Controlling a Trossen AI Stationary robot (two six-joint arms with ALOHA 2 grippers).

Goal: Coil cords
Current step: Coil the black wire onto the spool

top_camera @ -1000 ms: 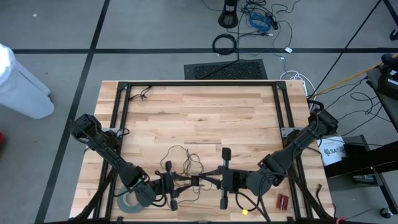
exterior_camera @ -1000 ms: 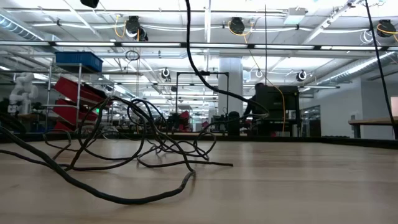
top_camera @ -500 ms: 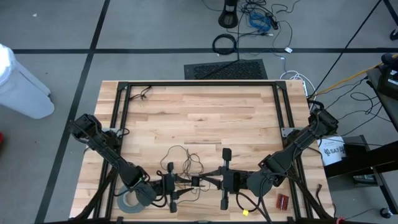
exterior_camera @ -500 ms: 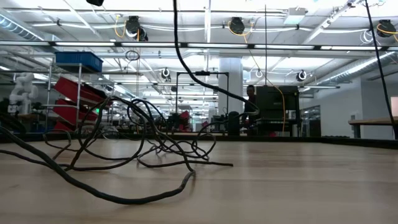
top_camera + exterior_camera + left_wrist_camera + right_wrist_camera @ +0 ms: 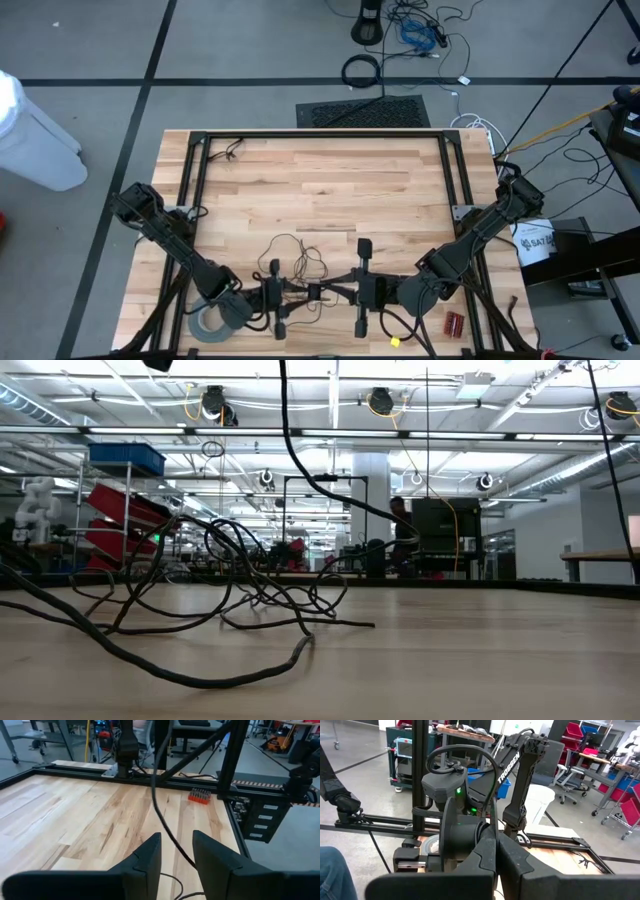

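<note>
Just beside the grey tape roll (image 5: 207, 322), my left gripper (image 5: 277, 300) has its fingers apart, empty. My right gripper (image 5: 361, 289) faces it, fingers pressed together. Between them and spreading farther from the roll, the cord (image 5: 292, 252) lies tangled on the table (image 5: 330, 180).

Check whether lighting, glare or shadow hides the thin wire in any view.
High view: even light and no glare on the table; the wire reads dark on the pale wood. Low view: bright ceiling lamps backlight the scene, so the wire shows only as a silhouette. Left wrist view: soft, even light on the wood, no glare. Right wrist view: the left arm blocks the middle.
</note>
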